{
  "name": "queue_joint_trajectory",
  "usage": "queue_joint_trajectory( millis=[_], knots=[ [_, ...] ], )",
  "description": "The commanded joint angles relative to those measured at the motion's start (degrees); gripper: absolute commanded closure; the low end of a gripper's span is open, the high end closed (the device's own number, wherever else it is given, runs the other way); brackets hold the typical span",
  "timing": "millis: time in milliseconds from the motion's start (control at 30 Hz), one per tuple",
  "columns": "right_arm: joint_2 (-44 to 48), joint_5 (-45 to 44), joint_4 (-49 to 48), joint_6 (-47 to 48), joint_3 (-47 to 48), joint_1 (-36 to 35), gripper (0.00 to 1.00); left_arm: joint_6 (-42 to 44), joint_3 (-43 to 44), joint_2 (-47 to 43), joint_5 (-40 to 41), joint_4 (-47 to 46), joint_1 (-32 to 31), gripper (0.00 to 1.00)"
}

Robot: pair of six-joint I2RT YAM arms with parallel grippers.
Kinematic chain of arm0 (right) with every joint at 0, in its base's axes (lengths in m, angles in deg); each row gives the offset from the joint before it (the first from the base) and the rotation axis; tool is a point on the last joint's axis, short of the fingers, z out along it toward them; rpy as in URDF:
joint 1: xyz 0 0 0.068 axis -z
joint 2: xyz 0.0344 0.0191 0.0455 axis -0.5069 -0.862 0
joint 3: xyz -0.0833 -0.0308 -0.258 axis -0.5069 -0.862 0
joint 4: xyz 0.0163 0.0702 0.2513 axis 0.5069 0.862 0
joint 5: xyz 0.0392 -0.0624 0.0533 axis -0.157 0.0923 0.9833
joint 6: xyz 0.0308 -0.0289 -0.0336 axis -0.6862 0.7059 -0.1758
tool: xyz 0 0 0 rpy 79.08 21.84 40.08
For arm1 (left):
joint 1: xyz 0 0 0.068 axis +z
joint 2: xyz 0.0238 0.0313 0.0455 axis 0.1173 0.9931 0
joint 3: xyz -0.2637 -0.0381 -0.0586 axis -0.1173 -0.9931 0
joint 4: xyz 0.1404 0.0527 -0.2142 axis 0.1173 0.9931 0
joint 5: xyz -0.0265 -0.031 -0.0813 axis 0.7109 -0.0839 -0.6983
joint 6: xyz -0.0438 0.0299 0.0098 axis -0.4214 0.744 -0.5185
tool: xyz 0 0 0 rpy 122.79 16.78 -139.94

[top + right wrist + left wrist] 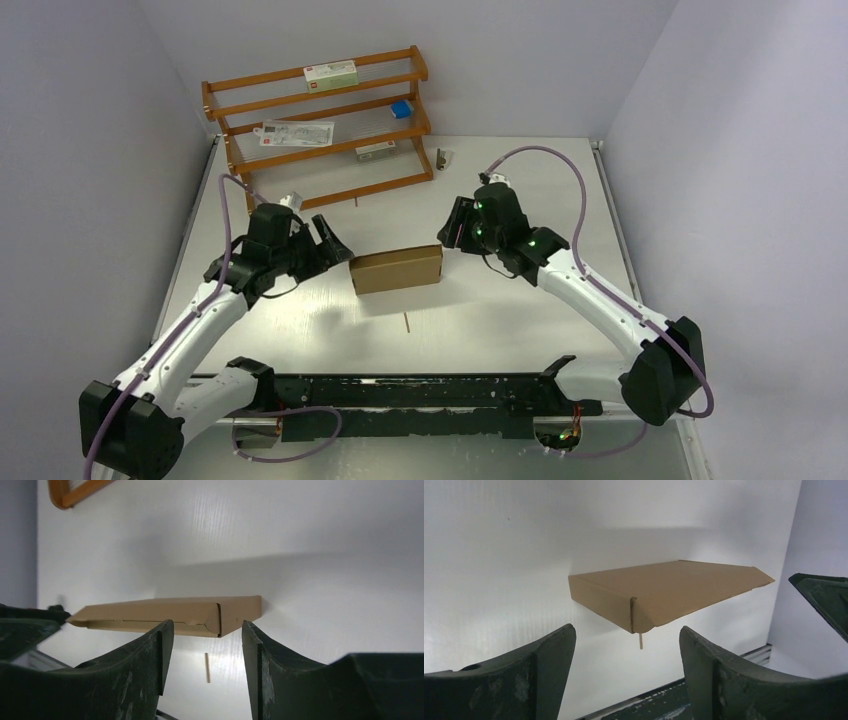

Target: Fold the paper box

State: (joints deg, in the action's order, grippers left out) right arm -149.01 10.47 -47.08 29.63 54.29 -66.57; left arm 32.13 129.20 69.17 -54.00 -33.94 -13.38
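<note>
The paper box [396,269] is a shallow brown cardboard mailer, not yet fully folded shut, lying flat mid-table. My left gripper [335,243] hovers just off its left end, jaws open and empty. In the left wrist view the box [674,592] lies beyond the left gripper [626,630], a corner toward me, clear of both fingers. My right gripper [452,228] sits off the box's right end, also open. In the right wrist view the box's [165,614] end lies just past the right gripper [207,625], nothing between the fingers.
A thin wooden stick [406,322] lies on the table just in front of the box. A wooden rack [225,128] at the back holds a white red-labelled carton [330,73], a small blue box [401,108] and flat packets. A small dark object [442,157] stands beside it.
</note>
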Motion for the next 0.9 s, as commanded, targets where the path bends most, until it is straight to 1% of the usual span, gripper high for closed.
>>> queue_joint_trajectory(
  millis=[0,133,267,500,700,867],
  knots=[
    [0.1,3.2,-3.6,-9.8,-1.8,1.3,0.43,-8.7,-2.8,-1.1,-4.5,-6.0,0.3,0.19],
    [-0.6,4.4,-5.6,-13.0,-3.6,2.4,0.42,-13.5,-6.3,-3.2,-4.0,-10.0,0.4,0.19],
    [-0.7,7.5,-9.1,-16.4,-6.0,3.4,0.42,-16.4,-7.7,-4.7,-2.6,-12.3,0.4,0.18],
    [-2.0,11.1,-12.5,-19.8,-8.7,5.1,0.42,-21.2,-9.7,-4.2,-2.7,-15.3,0.4,0.13],
    [-2.0,12.9,-13.7,-21.0,-10.4,5.6,0.42,-23.8,-12.0,-3.9,-4.0,-17.5,0.4,0.14],
    [-1.9,14.5,-15.7,-22.1,-12.4,5.8,0.46,-26.3,-14.6,-2.0,-6.9,-22.8,0.5,0.17]
  ],
)
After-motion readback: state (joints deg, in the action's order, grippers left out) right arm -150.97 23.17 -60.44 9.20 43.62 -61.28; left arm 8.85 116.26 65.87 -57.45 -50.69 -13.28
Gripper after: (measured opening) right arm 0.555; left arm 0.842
